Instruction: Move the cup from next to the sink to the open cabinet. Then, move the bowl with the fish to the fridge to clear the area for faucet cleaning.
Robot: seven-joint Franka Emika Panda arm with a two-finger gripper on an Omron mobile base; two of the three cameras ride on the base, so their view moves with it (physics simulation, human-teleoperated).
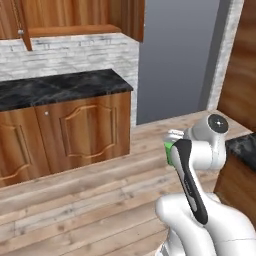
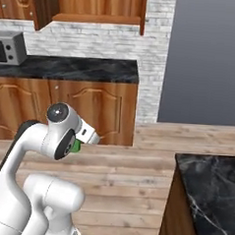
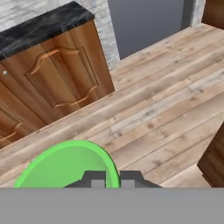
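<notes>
Claw: our gripper (image 3: 107,179) is clamped on the cup (image 3: 65,166); in the hand view we see its two dark fingertips (image 3: 94,178) close together at the cup's bright green rim.
Cup: we see it as a wide green disc at the lower left of the hand view, a small green patch (image 1: 169,152) against the white wrist in the left base view, and a green sliver (image 2: 76,145) under the wrist in the right base view. It hangs in the air above the wooden floor (image 1: 90,200), well apart from any counter.
Arm: our white arm (image 1: 200,200) is folded close over the base, with the hand held low in front of it.
Counter ahead: we face a black marble counter (image 1: 65,86) on reddish-brown lower cabinets (image 1: 80,132) with curved panel doors.
Wall cabinets: above the counter hang reddish-brown wooden wall cabinets (image 1: 80,17) over a pale brick wall (image 1: 75,55). We can see from here that a door stands open.
Microwave: a grey microwave (image 2: 10,48) sits at the left end of the counter in the right base view.
Grey panel: a tall flat grey surface (image 1: 175,55) stands just beside the counter's right end.
Near counter: a second black marble top (image 2: 208,194) lies close at our right, on a wooden base.
</notes>
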